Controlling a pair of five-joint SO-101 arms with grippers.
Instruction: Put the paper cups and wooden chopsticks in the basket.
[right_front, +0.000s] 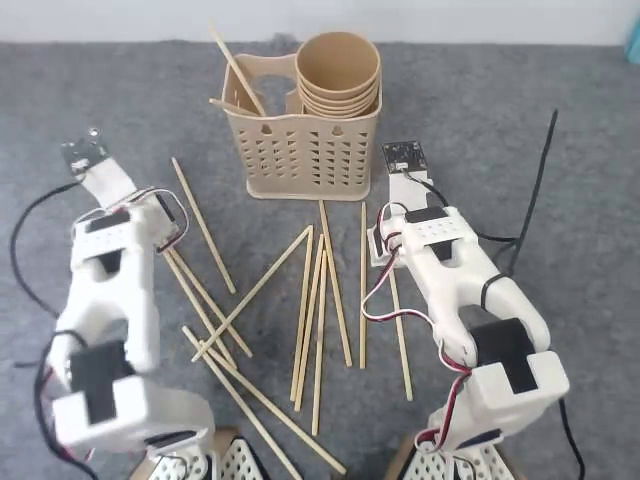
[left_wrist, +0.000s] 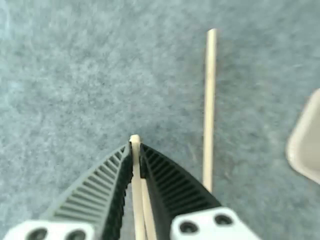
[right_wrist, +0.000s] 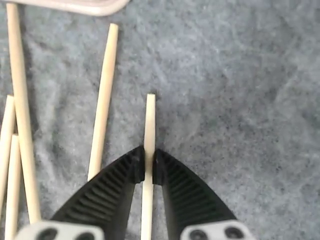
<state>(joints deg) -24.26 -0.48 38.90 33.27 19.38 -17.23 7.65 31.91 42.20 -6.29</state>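
Nearest to me, by the near edge of the desk (right_front: 560, 150), the loose chopsticks (right_front: 305, 315) lie fanned out between the two arms. Most of them run roughly from the near edge toward the far one, and a few cross slantwise.

A little farther in, the left gripper (left_wrist: 135, 147) is pinched tight on a chopstick (left_wrist: 134, 140), whose tip pokes just past the fingertips. A second stick shows lower down between the jaws, and I cannot tell whether it is gripped too. The right gripper (right_wrist: 148, 155) is likewise clamped on a chopstick of its own (right_wrist: 149, 120), with a good length sticking out ahead. Both held sticks lie in line with their grippers and point toward the far edge. I cannot tell whether either one is off the desk.

Beyond them, at the middle of the far edge, stands the basket (right_front: 310, 150). The paper cups (right_front: 338, 65) are stacked in its right side, and a couple of chopsticks (right_front: 235, 68) lean in its left.

The basket lies ahead of each gripper and inward of it. The right one is nearer, just short of the basket's near right corner. By my reckoning, either stick must be raised and tipped more upright to clear the rim.
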